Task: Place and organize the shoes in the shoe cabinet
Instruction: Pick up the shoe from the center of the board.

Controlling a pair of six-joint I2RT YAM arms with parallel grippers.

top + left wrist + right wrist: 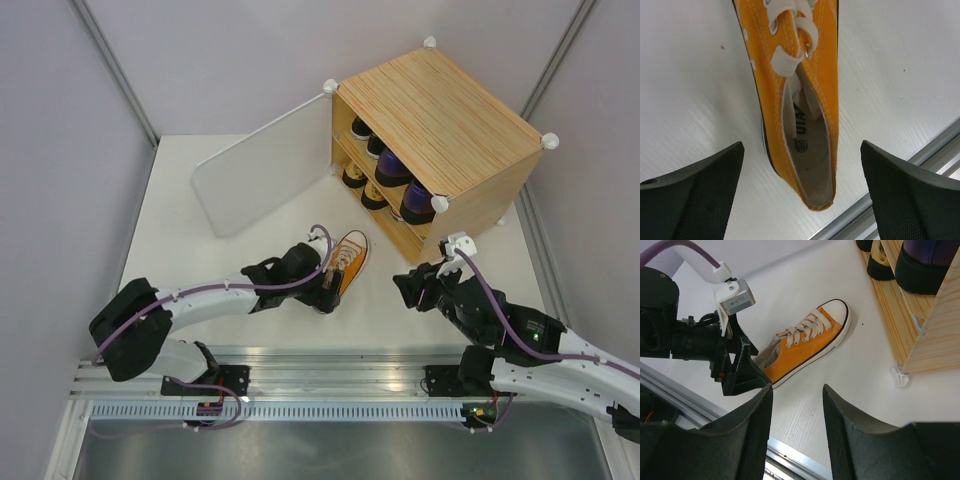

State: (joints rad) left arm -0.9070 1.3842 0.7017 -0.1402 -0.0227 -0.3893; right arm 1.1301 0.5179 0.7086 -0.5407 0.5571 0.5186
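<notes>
**Open left gripper straddles the last orange sneaker in front of the cabinet**

The left gripper (pixel 801 150) is spread wide and holds nothing. Its two dark fingers (pixel 700 195) stand either side of the heel of the orange sneaker (pixel 807 340), with bare table showing in the gap on each side. The right gripper (pixel 796 395) is also parted and empty, hovering near the front corner of the shoe cabinet (pixel 440 110) that lies closest to the arms.

The sneaker lies on its sole on the table (pixel 180 240) in front of the cabinet's open face. Its toe points toward the cabinet and its heel away from it. The door (pixel 265 175) is swung wide open, away from the cabinet's front. Inside, the purple loafers (pixel 397 170) and a pair of black sneakers (pixel 365 135) fill the upper level, and the gold pumps (pixel 362 186) sit below. I cannot see a second orange sneaker.

Risks, as I judge them:
- The heel collar is soft canvas. A pinch there may collapse it, and the toe would then sag or swing on the lift.
- The shoe lies at a slight angle between the fingers, so one finger could touch first and skid it sideways.
- A drooping toe could catch the cabinet's floor edge or its shelf, or nudge the pumps.
- The right gripper sits near the path to the cabinet, so the arms could clash.
</notes>
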